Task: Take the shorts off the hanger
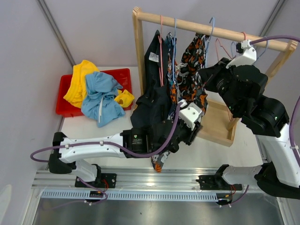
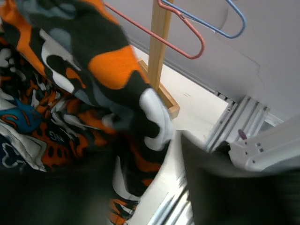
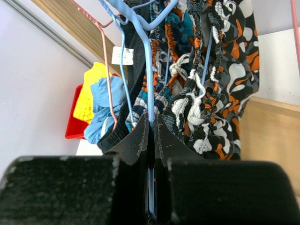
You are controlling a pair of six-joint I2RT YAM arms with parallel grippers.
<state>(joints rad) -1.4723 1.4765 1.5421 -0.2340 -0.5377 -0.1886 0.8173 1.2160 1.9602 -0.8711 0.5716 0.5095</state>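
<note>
Three shorts hang from hangers on the wooden rack [image 1: 187, 26]: black shorts with a white label [image 1: 152, 98] and two orange, black and white patterned shorts [image 1: 192, 65]. My right gripper [image 1: 205, 77] is up by the bar, shut on a blue hanger [image 3: 143, 51] whose wire runs between its pads [image 3: 140, 136]. Low down, my left gripper [image 1: 190, 133] is at the hem of the patterned shorts [image 2: 108, 79]. Its blurred jaws [image 2: 154, 187] stand apart, with the fabric hanging in the gap against the left finger. Yellow shorts [image 1: 79, 79] and blue shorts [image 1: 101, 96] lie in the red tray [image 1: 123, 75].
The rack's wooden base [image 1: 218, 124] sits on the table right of my left arm, its upright post [image 2: 159, 42] close by. Empty red [image 2: 187, 51] and blue [image 2: 225, 30] hangers dangle from the bar. Grey walls close in on the left and behind.
</note>
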